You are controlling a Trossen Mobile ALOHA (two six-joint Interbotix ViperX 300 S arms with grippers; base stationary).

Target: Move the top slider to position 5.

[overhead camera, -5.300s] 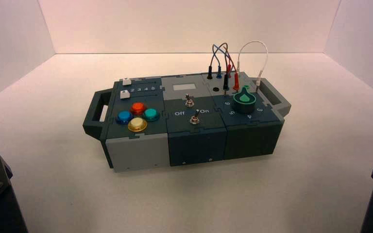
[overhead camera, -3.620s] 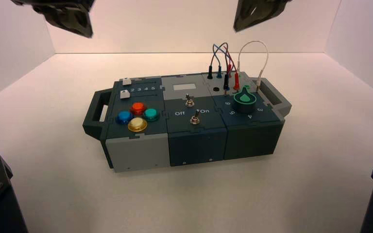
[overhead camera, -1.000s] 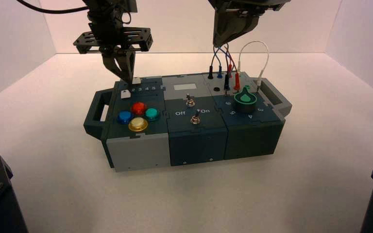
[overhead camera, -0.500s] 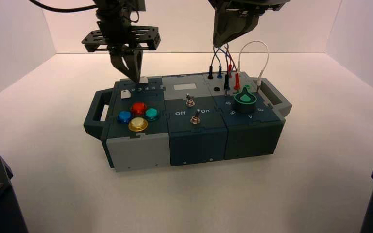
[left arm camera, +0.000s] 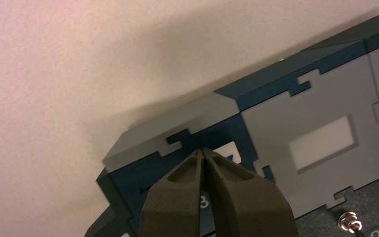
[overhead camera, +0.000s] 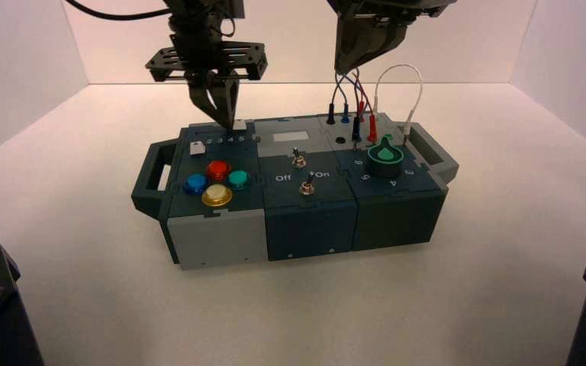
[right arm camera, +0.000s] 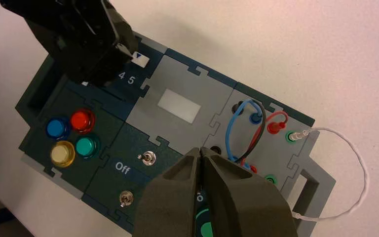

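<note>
A: Where do we have the left gripper (overhead camera: pixel 229 122)?

B: Down on the box (overhead camera: pixel 221 236), near its far edge, left of centre, fingers pinched together with nothing between them. We use the closed tip as a pusher, so it sits against the top slider (overhead camera: pixel 239 124) on its left side.

A: And the slider itself?

B: On the far track, the white cube lies just behind the digit 5 (right arm camera: pixel 132 79) (the last small digit of the row, not the dial's). The right wrist view shows the white knob (right arm camera: pixel 140 59) beside the tip, above the 4 and 5. We judge the slide close to done.

A: The near slider (overhead camera: pixel 196 148)?

B: At the left end of its own track, untouched.

A: The right gripper (overhead camera: pixel 353 65)?

B: We hold it closed and idle above the wires (overhead camera: pixel 349 95), well apart from the sliders, so the left arm has room.

A: Risk?

B: Pushing past the 5, or the tip slipping off the cube.
</note>
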